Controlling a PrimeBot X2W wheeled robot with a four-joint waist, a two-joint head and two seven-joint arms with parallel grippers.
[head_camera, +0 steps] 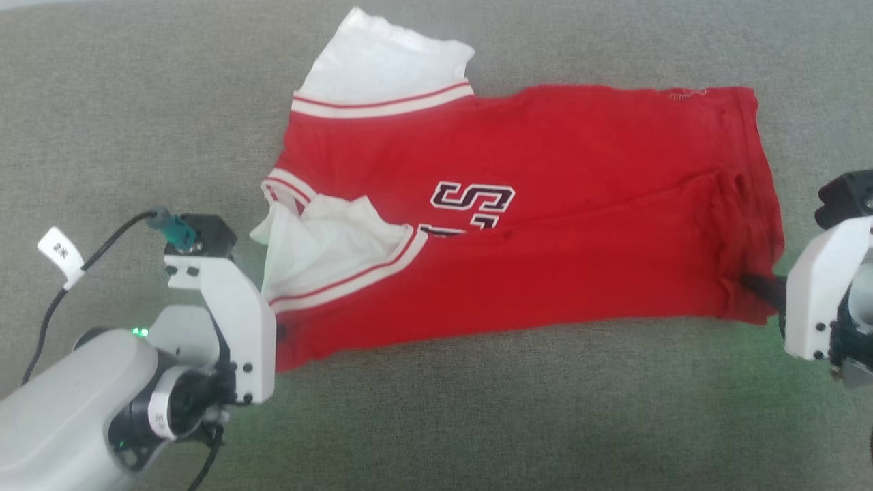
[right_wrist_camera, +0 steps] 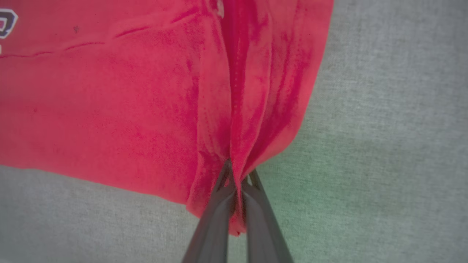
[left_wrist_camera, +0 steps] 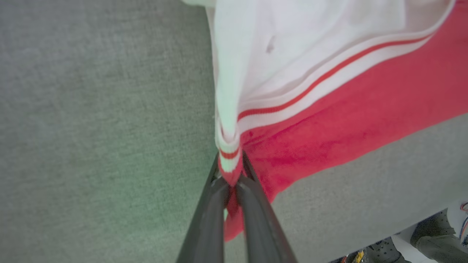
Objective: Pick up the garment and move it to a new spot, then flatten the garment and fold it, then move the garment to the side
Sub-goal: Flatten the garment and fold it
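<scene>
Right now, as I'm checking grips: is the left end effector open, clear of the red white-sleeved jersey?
No, the left end effector pinches the striped trim of the red white-sleeved jersey.

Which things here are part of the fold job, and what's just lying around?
Job:
- garment, partly folded over its lettering
- left gripper, fingers shut on its striped trim
- right gripper, fingers shut on its bunched red corner

Not job:
- grey fabric surface
- tagged cable on left arm
- dark clutter, too blurred to name
</scene>
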